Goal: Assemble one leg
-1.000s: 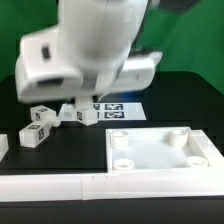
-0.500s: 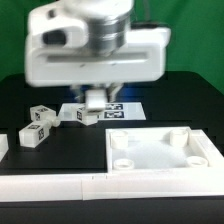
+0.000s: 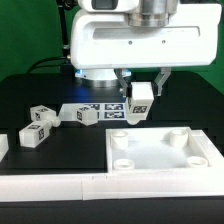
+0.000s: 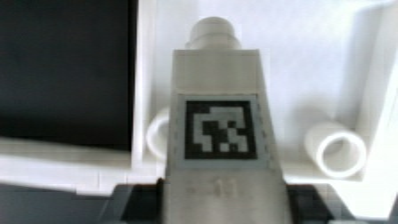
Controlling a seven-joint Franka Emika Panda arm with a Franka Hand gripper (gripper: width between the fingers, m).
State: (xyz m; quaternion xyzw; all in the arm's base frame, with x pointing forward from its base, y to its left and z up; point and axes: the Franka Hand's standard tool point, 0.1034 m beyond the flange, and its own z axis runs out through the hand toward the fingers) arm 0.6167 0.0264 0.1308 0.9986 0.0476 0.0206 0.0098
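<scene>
- Exterior view: my gripper [image 3: 141, 90] is clamped on one leg [image 3: 140, 103], held clear of the table [image 3: 30, 90], above the far edge of the panel [image 3: 160, 150].
- Wrist view: same leg [image 4: 217, 110] sits between my fingers, rounded end pointing toward the panel [image 4: 311, 90]. One socket [image 4: 338, 150] lies just beside it, not in line with it.
- Done: pick-up. Left, by my read: line up over a corner socket, lower, seat it.
- Spare legs [image 3: 78, 115] lie off the panel toward the exterior view's left, near the marker board [image 3: 105, 108].
- Can't make out: my fingertips, cut off in the wrist view.
</scene>
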